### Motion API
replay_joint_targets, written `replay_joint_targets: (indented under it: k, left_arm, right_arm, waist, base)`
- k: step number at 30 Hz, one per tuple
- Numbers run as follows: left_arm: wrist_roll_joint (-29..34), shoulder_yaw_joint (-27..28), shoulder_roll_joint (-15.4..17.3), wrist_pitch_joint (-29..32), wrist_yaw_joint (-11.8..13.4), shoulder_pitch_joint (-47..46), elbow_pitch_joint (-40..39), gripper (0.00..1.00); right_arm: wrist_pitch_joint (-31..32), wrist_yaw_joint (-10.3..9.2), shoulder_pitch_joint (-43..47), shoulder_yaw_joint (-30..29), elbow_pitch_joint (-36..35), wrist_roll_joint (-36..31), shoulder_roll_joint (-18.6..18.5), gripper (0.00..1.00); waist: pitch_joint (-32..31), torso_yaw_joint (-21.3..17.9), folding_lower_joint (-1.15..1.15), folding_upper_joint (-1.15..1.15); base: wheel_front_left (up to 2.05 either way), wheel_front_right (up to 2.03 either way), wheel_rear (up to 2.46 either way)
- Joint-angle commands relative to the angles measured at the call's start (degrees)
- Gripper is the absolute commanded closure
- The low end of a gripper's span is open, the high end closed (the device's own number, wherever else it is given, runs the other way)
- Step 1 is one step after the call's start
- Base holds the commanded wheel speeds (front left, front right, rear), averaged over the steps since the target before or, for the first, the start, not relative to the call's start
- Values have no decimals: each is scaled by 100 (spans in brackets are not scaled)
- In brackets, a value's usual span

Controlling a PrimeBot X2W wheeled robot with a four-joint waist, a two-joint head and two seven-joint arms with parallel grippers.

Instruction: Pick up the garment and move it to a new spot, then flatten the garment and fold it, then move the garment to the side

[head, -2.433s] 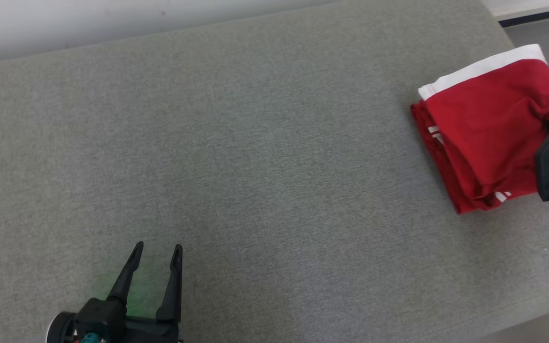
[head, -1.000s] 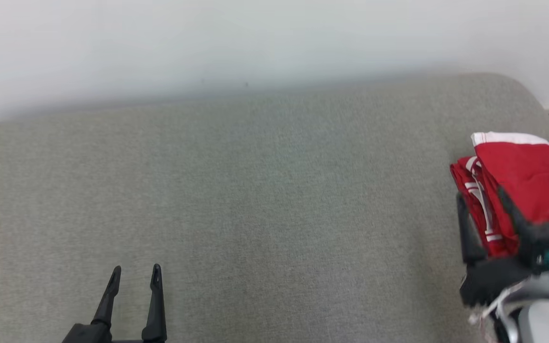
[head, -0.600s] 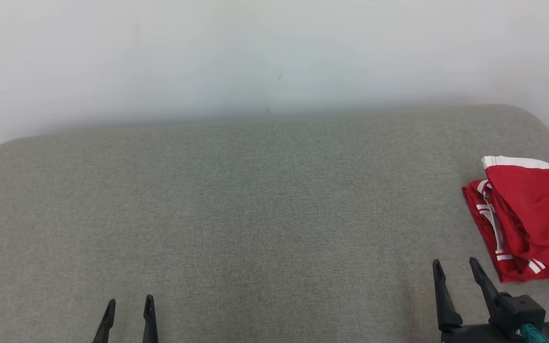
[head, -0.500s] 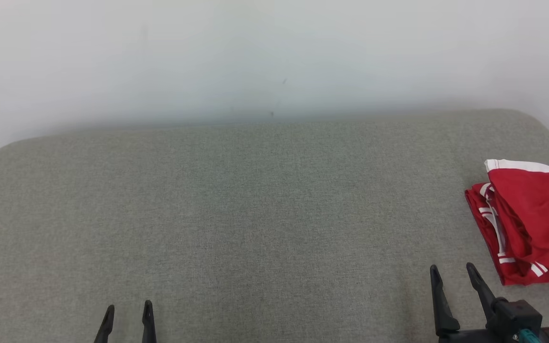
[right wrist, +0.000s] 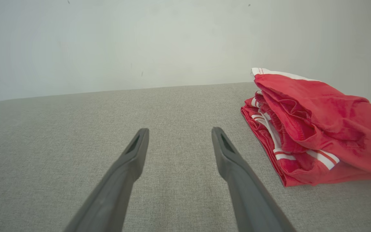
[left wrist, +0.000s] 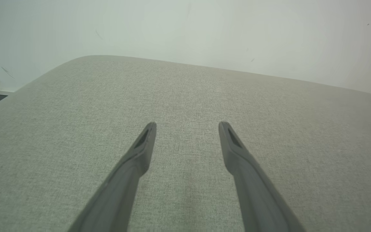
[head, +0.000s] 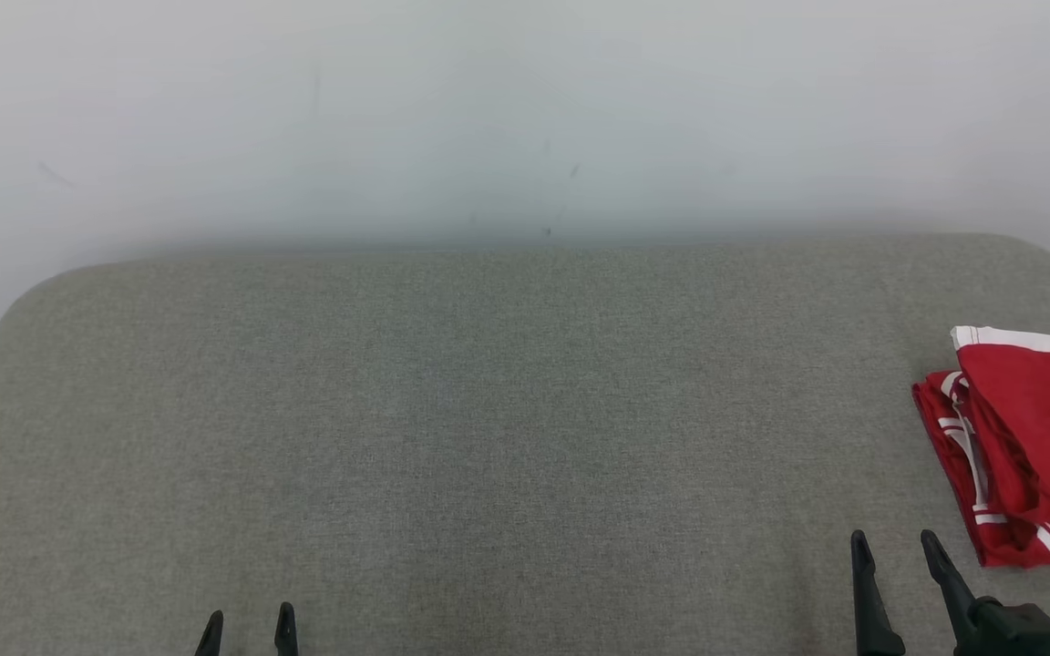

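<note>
left hand [head: 249, 614], right hand [head: 893, 538]: two, both agape; one garment [head: 1035, 428], perhaps shorts

1. The garment [head: 1035, 437] was bright red, plain across its upper folded layer.
2. A white band [head: 1017, 339] ran along the garment's far edge. In the right wrist view, thin red stitching lines marked one end of that band.
3. White stripes [right wrist: 326, 160], set in pairs with red between them, crossed the lower red layers.
4. The counter [head: 488, 437] was a uniform grey-green with a fine woven fleck and no other pattern.
5. The wall [head: 488, 109] was pale off-white with a faint greenish tint and a few small dark specks.
6. The left tool [head: 250, 615] and the right tool [head: 894, 539] were black in the head view. Their fingers appeared matt dark grey in the wrist views.
</note>
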Motion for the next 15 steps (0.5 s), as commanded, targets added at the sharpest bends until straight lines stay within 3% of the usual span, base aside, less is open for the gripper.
replay_joint_targets:
  k: [1,15]
  left_arm:
    - [57,11,-10,-16,-20,50,3,0]
    - [36,-9,-13,-16,-135,31,-90,0]
  right_arm:
    - [-21,-15,75,-3,-26,61,12,0]
    - [-7,-15,172,30,-90,219,13,0]
  waist:
    - [-16,16,1,0]
    - [-1,-53,1,0]
  base:
    - [0,0,0]
    - [0,0,0]
